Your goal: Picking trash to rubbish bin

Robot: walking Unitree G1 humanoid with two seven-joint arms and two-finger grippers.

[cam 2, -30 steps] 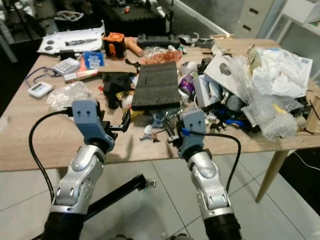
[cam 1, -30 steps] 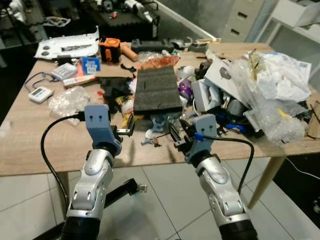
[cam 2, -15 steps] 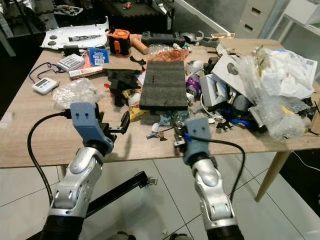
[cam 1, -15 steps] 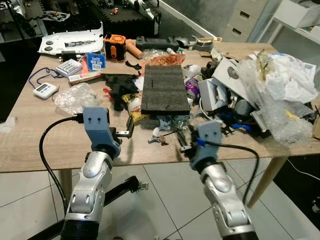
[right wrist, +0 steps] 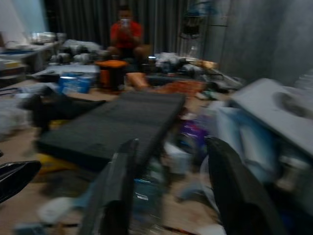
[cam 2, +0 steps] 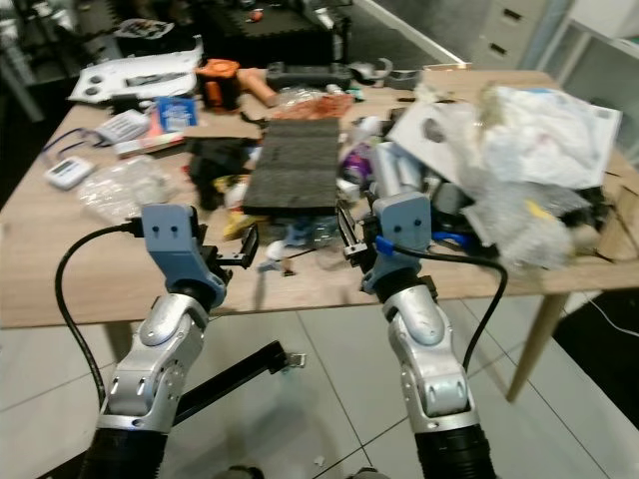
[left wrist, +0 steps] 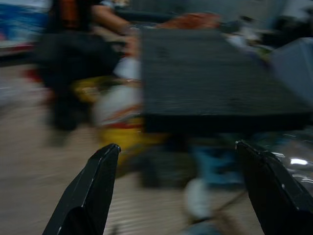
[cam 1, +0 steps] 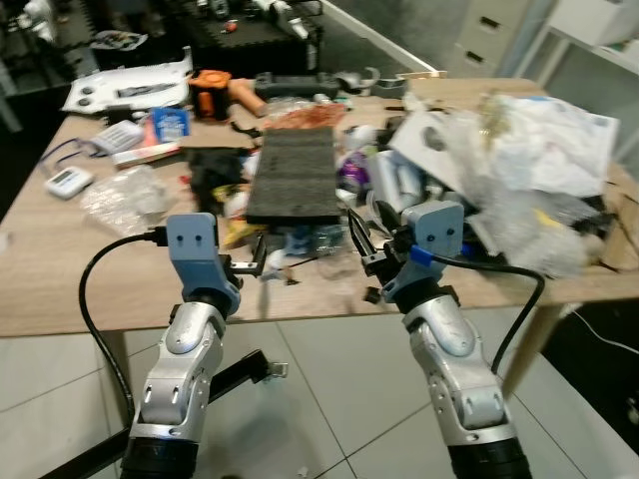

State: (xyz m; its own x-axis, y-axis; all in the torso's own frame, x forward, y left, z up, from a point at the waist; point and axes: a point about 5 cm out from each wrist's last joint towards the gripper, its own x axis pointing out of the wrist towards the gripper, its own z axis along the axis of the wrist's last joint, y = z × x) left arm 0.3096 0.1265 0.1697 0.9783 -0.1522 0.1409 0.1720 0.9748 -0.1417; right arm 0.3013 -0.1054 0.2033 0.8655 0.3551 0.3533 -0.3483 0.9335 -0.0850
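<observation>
A wooden table (cam 1: 70, 269) is strewn with trash. A dark foam block (cam 1: 295, 177) lies in the middle, and small wrappers and scraps (cam 1: 300, 242) sit at its near end. Crumpled clear plastic and white paper (cam 1: 529, 150) pile up on the right. My left gripper (cam 1: 262, 257) hovers at the table's front edge, open and empty, pointing at the foam block (left wrist: 215, 78). My right gripper (cam 1: 364, 239) is open too, just right of the block's near end, above the scraps. The right wrist view, where the right gripper (right wrist: 172, 143) is empty, is blurred.
A clear plastic bag (cam 1: 125, 190), a white timer (cam 1: 60, 181) and an orange tool (cam 1: 208, 95) lie on the table's left and back. A black bar (cam 1: 240, 374) lies on the tiled floor under the table. A person in a red top (right wrist: 126, 34) sits far behind the table.
The camera has shifted and the picture is blurred. My right gripper has risen and moved to the right. The left gripper has moved a little to the right.
</observation>
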